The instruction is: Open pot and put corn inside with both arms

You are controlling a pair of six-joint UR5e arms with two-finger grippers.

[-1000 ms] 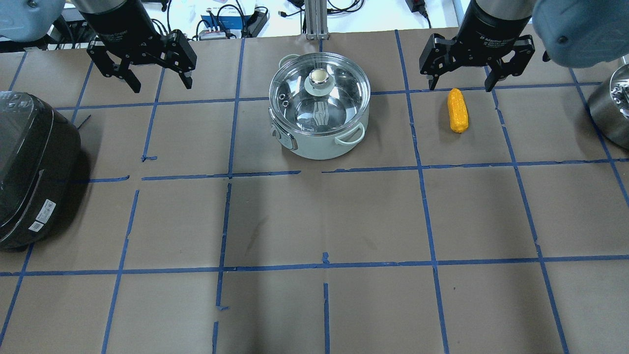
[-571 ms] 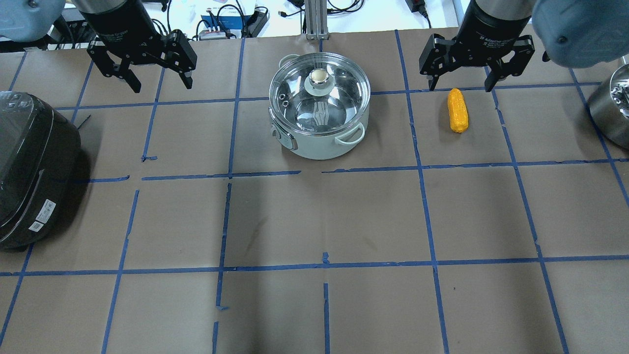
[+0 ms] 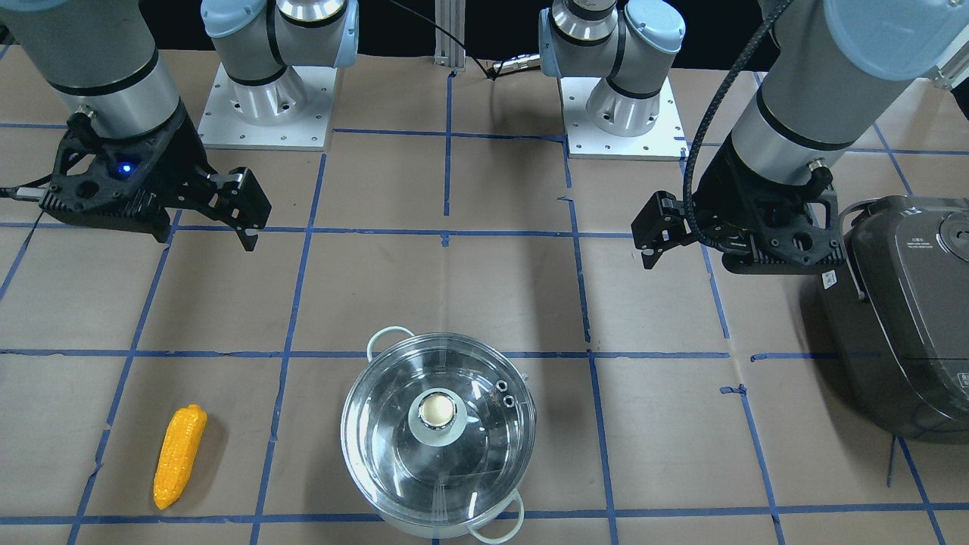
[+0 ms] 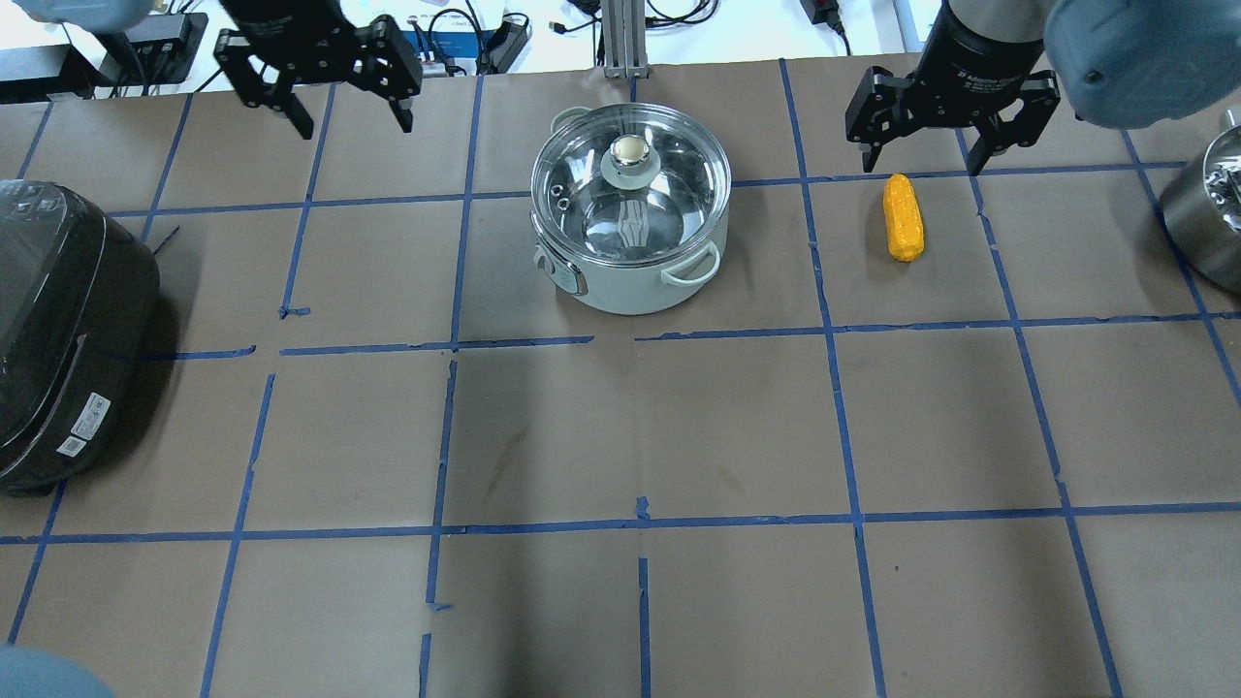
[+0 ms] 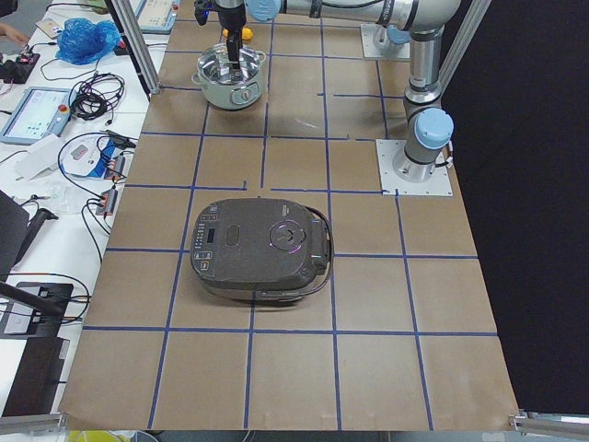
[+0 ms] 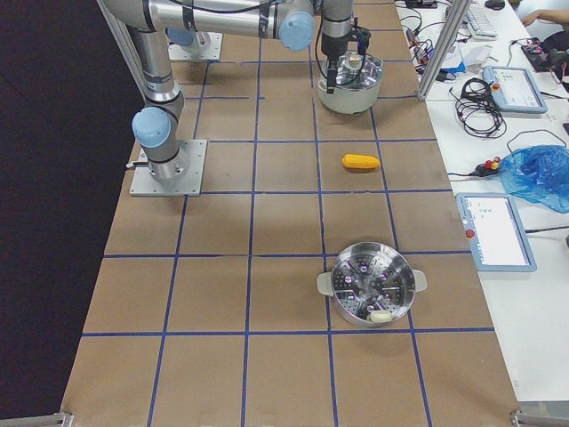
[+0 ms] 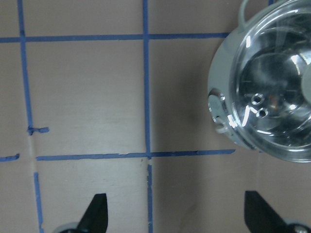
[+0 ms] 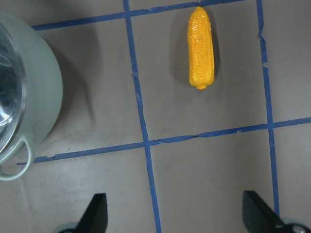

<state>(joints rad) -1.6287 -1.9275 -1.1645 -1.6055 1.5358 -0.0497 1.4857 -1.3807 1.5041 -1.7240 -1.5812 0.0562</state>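
**Pot** [image 4: 630, 208]. Round, with a shiny steel interior, a pale outer wall and two whitish loop handles. It stands upright on the worktop [image 4: 630, 427], in the middle of the far row of squares marked out by the blue tape [image 4: 640, 521]. The clear glass lid [image 4: 582, 208] is seated on the rim, with its round knob [image 4: 628, 150] at the centre. The pot is closed and nothing shows inside it.

**Corn** [image 4: 903, 217]. A small yellow-orange cob lying flat on the worktop in the square next to the pot, on the robot's right. It is apart from the pot and touches nothing else.

**Right gripper** [image 4: 921, 163]. Raised above the worktop near the corn, with no contact. Jaws spread wide and empty. Its wrist view looks down on the cob, with the pot's wall at the frame edge.

**Left gripper** [image 4: 355, 124]. Raised above the worktop on the pot's other side, apart from it. Jaws spread wide and empty. Its wrist view catches the lid's edge in the upper right corner.

**Surroundings.** A dark grey rice cooker [image 4: 68, 330] sits at the robot's left end of the worktop. A steel steamer pot [image 4: 1207, 213] sits at the right end. Both are well apart from the task's things.

**Progress.** No part is done: the lid is on and the corn is outside. Three steps are left: lift the lid by its knob, pick up the cob, and lower it into the pot. By position, the lid probably falls to the left arm and the corn to the right.
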